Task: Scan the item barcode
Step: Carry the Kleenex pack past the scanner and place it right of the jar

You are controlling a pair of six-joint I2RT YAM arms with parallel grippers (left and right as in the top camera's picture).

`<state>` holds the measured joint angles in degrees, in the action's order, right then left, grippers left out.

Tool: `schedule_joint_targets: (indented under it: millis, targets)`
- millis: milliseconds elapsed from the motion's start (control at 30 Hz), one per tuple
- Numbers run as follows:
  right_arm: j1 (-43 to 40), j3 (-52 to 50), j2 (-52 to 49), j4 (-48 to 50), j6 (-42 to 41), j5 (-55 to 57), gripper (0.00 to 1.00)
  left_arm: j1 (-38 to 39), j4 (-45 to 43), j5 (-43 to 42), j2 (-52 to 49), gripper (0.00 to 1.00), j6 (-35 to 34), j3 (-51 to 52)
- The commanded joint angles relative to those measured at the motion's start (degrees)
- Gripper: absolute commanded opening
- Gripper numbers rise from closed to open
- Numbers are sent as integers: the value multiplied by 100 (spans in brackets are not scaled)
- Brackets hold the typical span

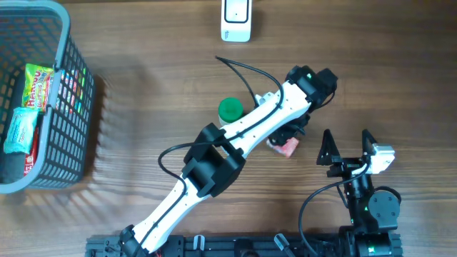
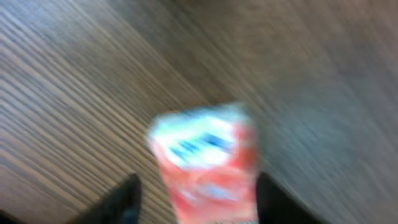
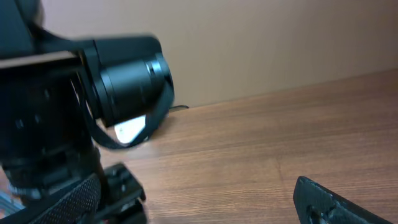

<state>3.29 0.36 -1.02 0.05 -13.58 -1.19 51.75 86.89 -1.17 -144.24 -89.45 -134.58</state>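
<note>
Packet [image 1: 287, 147], red and white, flat on the table [image 1: 400, 64] directly under the left gripper [image 2: 196, 196]. Shows in the left wrist view between the two dark fingers [image 2: 124, 200], blurred, its long axis seemingly running away from the wrist, so that the fingers straddle its narrow width. Left jaws parted: bare wood visible between one finger and the packet's edge, so no clamp on it as far as the blur allows.

Right gripper [image 1: 348, 146] wide open and empty, near the packet on its right side but apart from it. Left arm therefore nearer, straight above the thing; right arm only beside it.

Scanner [image 1: 236, 20] well apart from the packet, at the far edge of the table, with a green round lid [image 1: 229, 108] lying between the two. Judged from this: needs a fresh grip and a carry toward the scanner, printed face turned to it.

Count: one packet on the table, one scanner, one green lid, one basket [image 1: 71, 43] at the far left holding at least three wrapped snacks, exact number hidden by the mesh.
</note>
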Motion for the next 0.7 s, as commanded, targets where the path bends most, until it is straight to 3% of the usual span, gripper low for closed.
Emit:
schedule_joint_targets:
  millis: [0, 67, 333, 533, 600, 667]
  targets:
    - [28, -7, 22, 26, -11, 81, 100, -24, -79, 76, -9, 88, 177, 92]
    - [28, -7, 22, 26, -11, 81, 100, -22, -120, 116, 50, 100, 254, 83]
    - [28, -7, 22, 26, -9, 81, 100, -345, -157, 837, 1032, 100, 1508, -802]
    - [28, -7, 22, 26, -11, 81, 100, -1351, 973, 859, 2417, 100, 1843, -1158]
    - [28, -7, 22, 26, -9, 81, 100, -1644, 966, 446, 2793, 100, 2546, -1141]
    - [28, -7, 22, 26, -9, 81, 100, -1851, 966, 212, 3167, 100, 2826, -1141]
